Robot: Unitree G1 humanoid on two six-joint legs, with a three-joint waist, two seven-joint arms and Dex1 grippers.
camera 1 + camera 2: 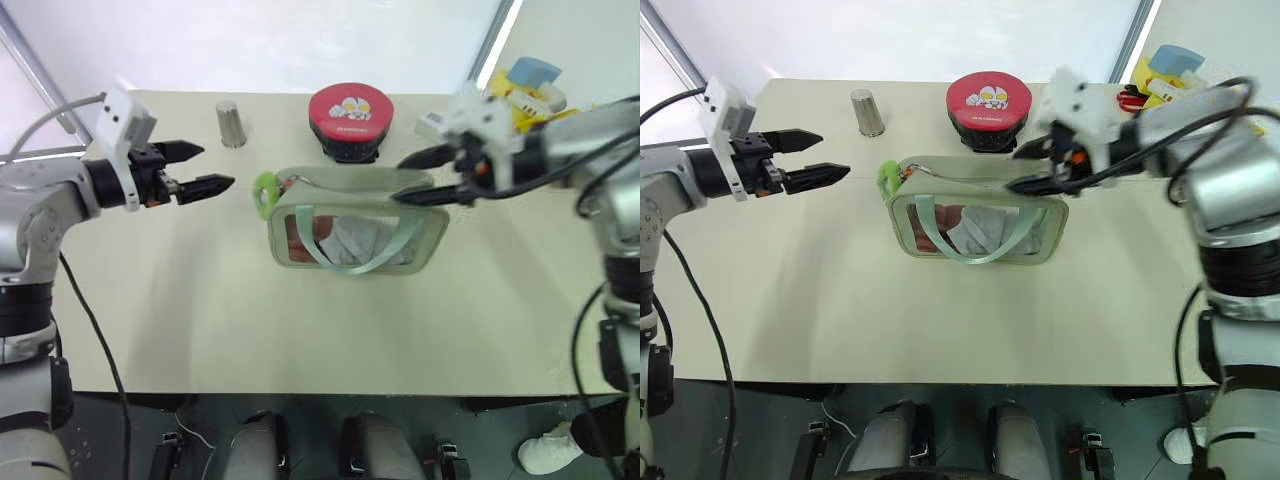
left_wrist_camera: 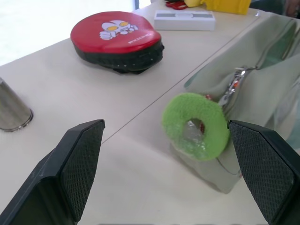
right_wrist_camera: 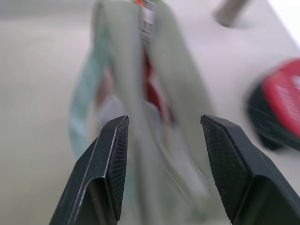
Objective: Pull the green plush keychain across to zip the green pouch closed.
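The worktop (image 1: 200, 330) is a pale, smooth, matte slab, so the pouch (image 1: 430, 245) has little to hold it in place; my worry is that a sideways tug on the zip drags the whole bag along instead of running the slider. The pouch lies near the middle of the worktop, a soft sage-green rectangle with rounded corners, a clear plastic window showing red and white contents, and a flat mint ribbon handle (image 1: 385, 250) looping over the front. Being limp fabric, it is likely to buckle or bunch along the zip line if one end is not steadied.

The right gripper (image 1: 425, 180) hovers at the pouch's right end with its fingers apart and nothing between them, so that end looks unanchored for now. The left gripper (image 1: 205, 170) sits just beside the pouch's left end, fingers spread wide and empty, aimed at the keychain (image 1: 265, 187).

The red tin (image 1: 350, 115), round with a glossy printed lid and black base, stands just behind the pouch; a loose swing could knock it. A small metal cup (image 1: 231, 123) stands further left, near the left arm's path.

The keychain is a fuzzy lime doughnut on a short metal link at the pouch's left end. Plush squashes and slips, so a shallow pinch could slide off, or the fingers could catch the ribbon instead.
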